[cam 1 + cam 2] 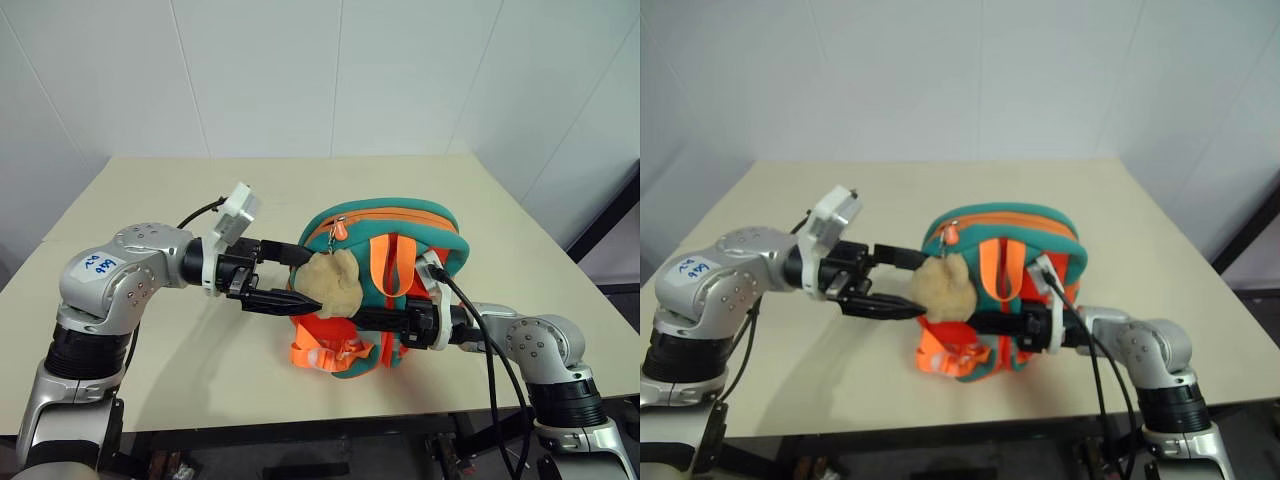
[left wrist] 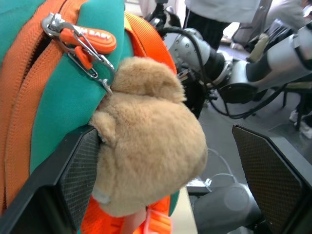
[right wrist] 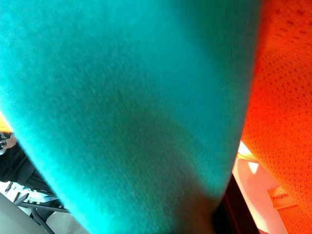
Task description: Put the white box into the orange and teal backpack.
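Orange and teal backpack (image 1: 400,240) mid-table, right end effector (image 1: 375,318) clamped on it, left end effector (image 1: 290,275) wide open

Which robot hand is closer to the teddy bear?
Left. The left gripper is open with its fingers on either side of the bear, one pad touching it. The right gripper is shut just below the bear, against the backpack.

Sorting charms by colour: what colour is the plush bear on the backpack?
Tan; the plush bear shows best in the left wrist view.
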{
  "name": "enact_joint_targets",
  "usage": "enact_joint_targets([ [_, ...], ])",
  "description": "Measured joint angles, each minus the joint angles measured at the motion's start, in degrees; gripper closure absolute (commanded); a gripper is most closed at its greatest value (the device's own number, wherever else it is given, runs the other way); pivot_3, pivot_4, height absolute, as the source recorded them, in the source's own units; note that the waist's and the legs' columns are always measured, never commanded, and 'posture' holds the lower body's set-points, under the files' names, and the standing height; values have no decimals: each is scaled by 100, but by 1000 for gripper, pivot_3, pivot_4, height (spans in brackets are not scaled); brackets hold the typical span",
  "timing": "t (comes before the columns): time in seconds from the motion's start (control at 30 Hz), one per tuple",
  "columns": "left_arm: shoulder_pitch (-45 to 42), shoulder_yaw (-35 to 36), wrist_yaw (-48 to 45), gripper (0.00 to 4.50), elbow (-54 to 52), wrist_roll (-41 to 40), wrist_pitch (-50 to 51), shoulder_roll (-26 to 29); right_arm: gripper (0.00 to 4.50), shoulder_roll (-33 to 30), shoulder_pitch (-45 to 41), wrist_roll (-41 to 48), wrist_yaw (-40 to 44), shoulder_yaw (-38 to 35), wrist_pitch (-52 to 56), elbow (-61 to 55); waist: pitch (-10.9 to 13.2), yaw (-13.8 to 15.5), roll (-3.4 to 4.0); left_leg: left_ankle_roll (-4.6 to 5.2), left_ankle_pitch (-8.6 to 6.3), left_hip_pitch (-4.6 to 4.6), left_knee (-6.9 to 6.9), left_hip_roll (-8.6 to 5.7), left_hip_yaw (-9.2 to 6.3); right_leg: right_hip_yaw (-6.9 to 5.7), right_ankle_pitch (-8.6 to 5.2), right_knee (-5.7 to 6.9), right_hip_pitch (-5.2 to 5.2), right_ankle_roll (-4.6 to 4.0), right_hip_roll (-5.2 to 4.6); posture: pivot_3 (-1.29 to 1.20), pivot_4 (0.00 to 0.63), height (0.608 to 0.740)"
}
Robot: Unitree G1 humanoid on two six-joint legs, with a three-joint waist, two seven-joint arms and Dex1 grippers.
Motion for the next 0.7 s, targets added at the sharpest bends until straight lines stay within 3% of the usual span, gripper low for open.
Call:
enact_joint_targets([
  [0.27, 44, -185, 288, 38, -57, 21, 6, -284, 4437, 4, 38, 15, -20, -18, 13, -16, 0, 0, 0, 0, 0, 0, 1, 0, 0, 0, 1, -1, 1, 1, 0, 0, 150, 740],
  [0.37, 52, -301, 339, 645, -97, 58, 22, -285, 4437, 4, 44, 15, -27, -18, 21, -21, 0, 0, 0, 0, 0, 0, 1, 0, 0, 0, 1, -1, 1, 1, 0, 0, 150, 740],
  [0.53, 52, -483, 369, 2057, -218, 209, -16, -255, 4437, 4, 64, 9, -65, -18, 28, -20, 0, -4, 0, 0, 0, 0, 0, 0, 0, 1, 1, -2, 0, 1, 0, 0, 150, 740],
  [0.6, 51, -486, 394, 2315, -218, 251, -43, -265, 4437, 5, 64, 6, -76, -18, 27, -18, 0, -4, 0, 0, 0, 0, 0, 0, 0, 1, 1, -2, 0, 1, 0, 0, 150, 740],
  [0.7, 52, -488, 379, 2324, -218, 260, -72, -245, 4437, 6, 64, 5, -77, -18, 26, -18, 0, -2, 0, 0, 0, 0, 0, 0, 0, 1, 1, -2, 0, 1, 0, 0, 150, 740],
])
